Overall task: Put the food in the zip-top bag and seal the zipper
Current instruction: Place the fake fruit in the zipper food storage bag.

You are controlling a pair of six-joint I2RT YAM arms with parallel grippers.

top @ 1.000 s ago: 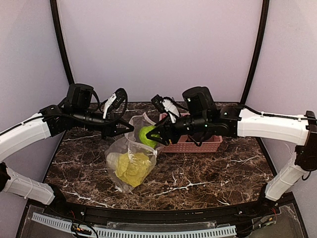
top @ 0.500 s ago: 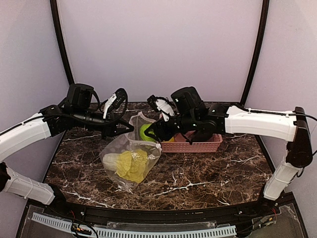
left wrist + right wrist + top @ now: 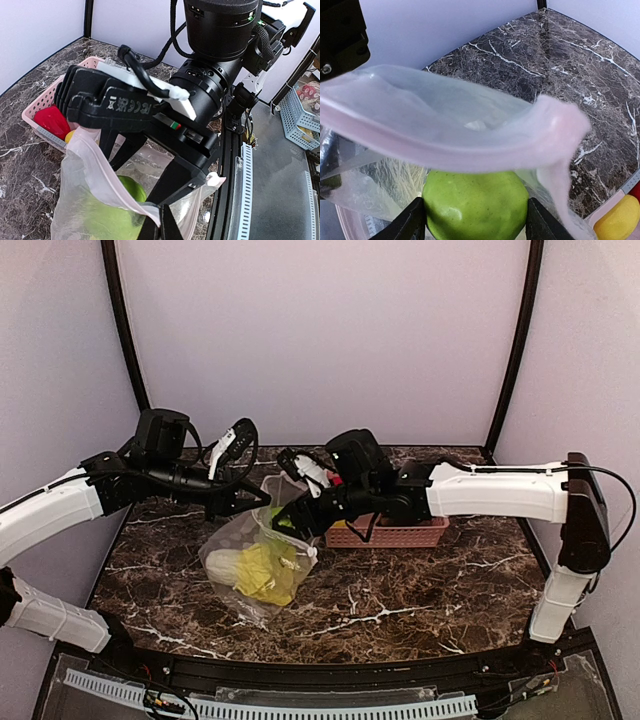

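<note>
Zip-top bag (image 3: 228,552): thin clear film, limp and light; it slumps on the marbled table (image 3: 430,590) left of the pink basket (image 3: 405,534), mouth raised toward the back
Zipper (image 3: 450,152): a pink-tinted ridged strip along the mouth, stiffer than the film and likely the best place to pinch; the film below it would probably slip or stretch
Left gripper (image 3: 159,221): jaws closed on the near rim of the bag, holding the mouth up and open
Right gripper (image 3: 475,222): its two dark fingers sit flush against either side of the green round piece (image 3: 475,202), clamped on it right at the bag's mouth
Green round piece: smooth, glossy, hard-looking plastic, faintly faceted; a rounded shape like this may roll once let go, so it probably wants to be well past the rim first
Cabbage (image 3: 266,570): crinkled yellow-green leaves with a white stalk, already lying inside the bag near its bottom
Red bell pepper (image 3: 50,122): shiny red, lying in the basket
Yellow piece (image 3: 621,220): smooth, rounded, also in the basket
Basket: rigid lattice plastic, straight walls, just right of the bag
Risk: the floppy far lip hangs over the green piece in the right wrist view and could fold shut
</note>
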